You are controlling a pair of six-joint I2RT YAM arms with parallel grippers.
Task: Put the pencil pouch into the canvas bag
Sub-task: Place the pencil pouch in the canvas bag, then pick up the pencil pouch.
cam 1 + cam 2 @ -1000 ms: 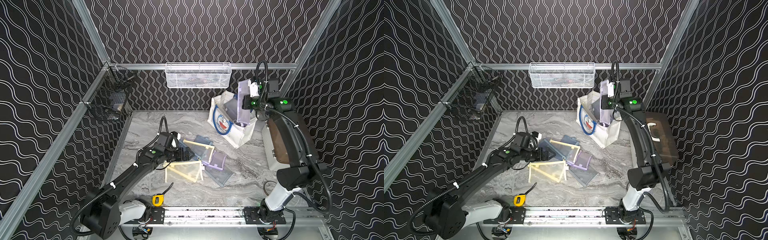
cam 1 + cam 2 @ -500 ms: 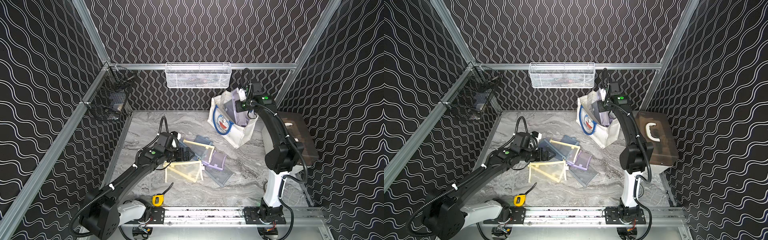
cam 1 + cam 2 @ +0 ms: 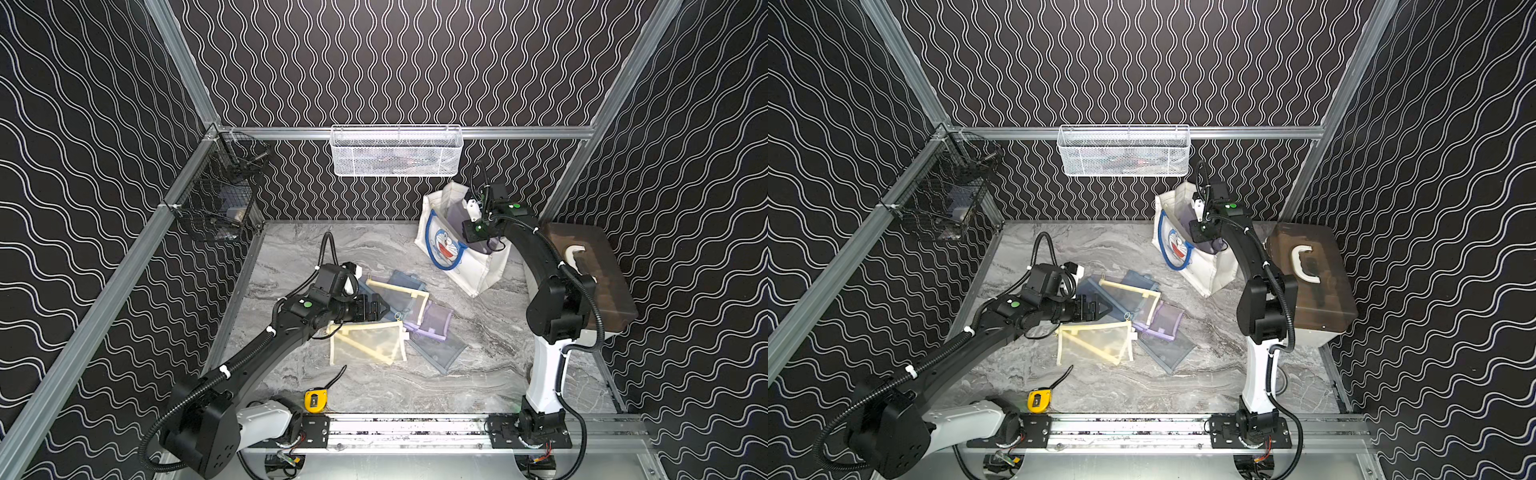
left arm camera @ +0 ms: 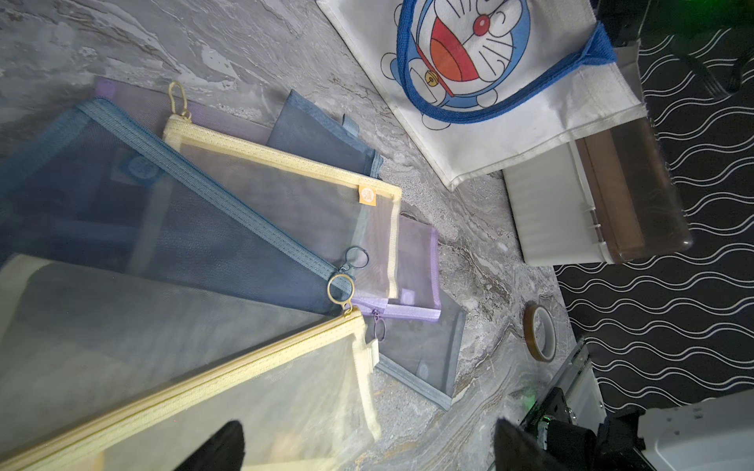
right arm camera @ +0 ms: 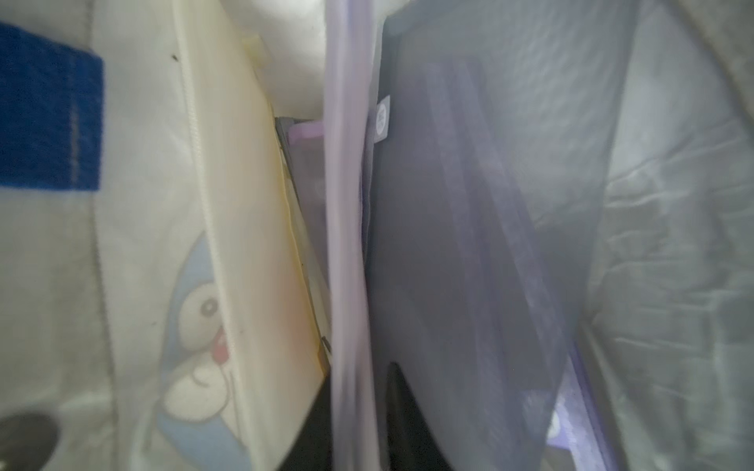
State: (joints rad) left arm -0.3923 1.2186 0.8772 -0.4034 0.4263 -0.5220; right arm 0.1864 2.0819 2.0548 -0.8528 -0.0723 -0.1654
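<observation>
Toward one o'clock on the table, my right tool has sunk the pencil pouch into the canvas bag; clamped or released, I cannot tell.

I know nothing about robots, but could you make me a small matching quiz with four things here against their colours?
Things:
1. tape measure
2. long mesh basket
3. handle of the canvas bag
4. case lid

Colours:
A. brown
B. blue
C. yellow
D. white

Pairs: 1-C, 2-D, 3-B, 4-A
</observation>
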